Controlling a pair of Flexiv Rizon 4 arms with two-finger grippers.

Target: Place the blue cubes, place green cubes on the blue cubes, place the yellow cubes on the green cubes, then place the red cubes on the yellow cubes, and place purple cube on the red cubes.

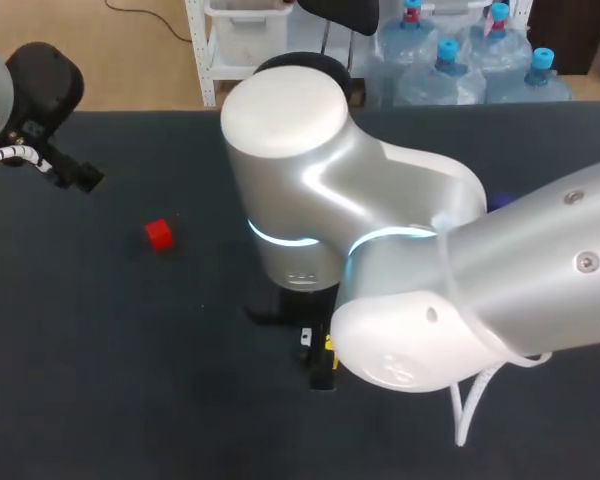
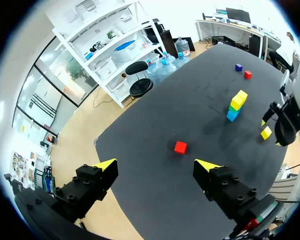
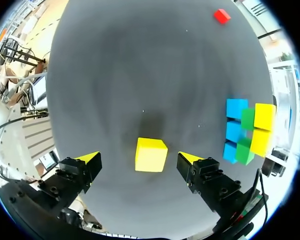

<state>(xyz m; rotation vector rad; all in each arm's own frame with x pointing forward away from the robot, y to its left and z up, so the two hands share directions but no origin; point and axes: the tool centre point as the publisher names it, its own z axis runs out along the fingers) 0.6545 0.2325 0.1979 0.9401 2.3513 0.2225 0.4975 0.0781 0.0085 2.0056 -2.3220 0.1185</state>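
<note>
Desk point(image 1: 100, 350): dark and matte, carrying all the cubes.
Left arm point(image 1: 42, 85): at the desk's far left corner in the head view, well apart from the cubes.
Left jaws: apart, with nothing between the yellow tips point(image 2: 105, 164); they hang high above the desk's edge.
Right arm point(image 1: 380, 250): comes in from the right and reaches past the middle, hiding much of the desk in the head view.
Right jaws: apart, one tip point(image 3: 90, 160) on each side of the yellow cube, with a clear gap on both sides, so they touch nothing.
Yellow cube point(image 3: 151, 154): between the right fingers and free of them. The left wrist view shows it point(image 2: 266, 133) just beside that arm's black fingers. It sits on the desk.
Pile point(image 3: 246, 131): blue, green and yellow cubes packed together, beside the right jaws and near the yellow cube. In the left wrist view point(image 2: 236, 106) blue is at the bottom, green in the middle and yellow on top. How many cubes each layer holds is unclear.
Red cube point(image 1: 159, 234): alone on the desk's left half, well apart from the pile and ahead of the left jaws point(image 2: 180, 147).
Second red cube point(image 2: 247, 74): beyond the pile, towards the far edge.
Purple cube point(image 2: 238, 67): just beside the second red cube, not touching it.
</note>
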